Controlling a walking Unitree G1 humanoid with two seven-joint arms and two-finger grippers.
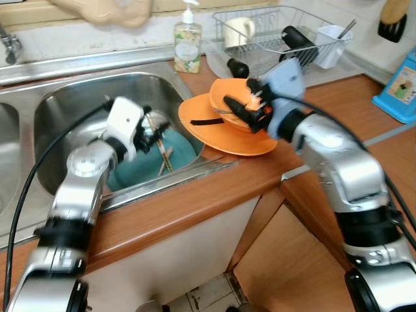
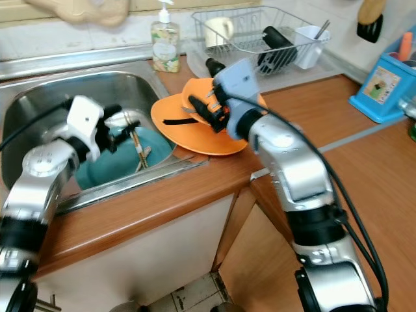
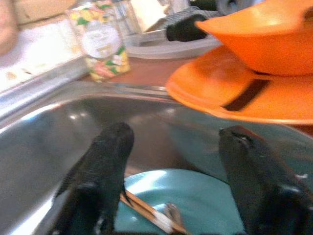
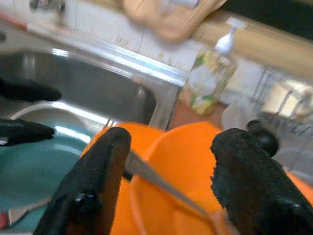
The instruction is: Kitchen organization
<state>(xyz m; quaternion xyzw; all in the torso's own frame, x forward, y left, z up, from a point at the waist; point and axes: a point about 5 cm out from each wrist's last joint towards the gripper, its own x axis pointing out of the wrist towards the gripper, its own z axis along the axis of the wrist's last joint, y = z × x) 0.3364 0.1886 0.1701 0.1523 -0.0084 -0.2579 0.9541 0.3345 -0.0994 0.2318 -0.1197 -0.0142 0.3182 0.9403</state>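
Note:
An orange bowl [image 1: 220, 97] sits stacked on an orange plate [image 1: 224, 138] on the wooden counter, right beside the sink. A silver utensil [image 4: 161, 183] lies in the bowl, and a dark strip [image 1: 207, 121] rests on the plate. My right gripper [image 1: 233, 88] hovers open over the bowl. In the sink basin lies a teal plate [image 1: 185, 153] with chopsticks [image 1: 164, 156] and cutlery on it. My left gripper [image 3: 176, 134] hangs open just above that plate, holding nothing.
The steel sink [image 1: 78, 91] has a soap bottle [image 1: 187, 42] behind it. A wire dish rack [image 1: 273, 32] with a cup [image 1: 239, 29] and a white utensil holder stands at the back right. A blue box [image 1: 400, 88] sits far right. The counter edge drops to the floor in front.

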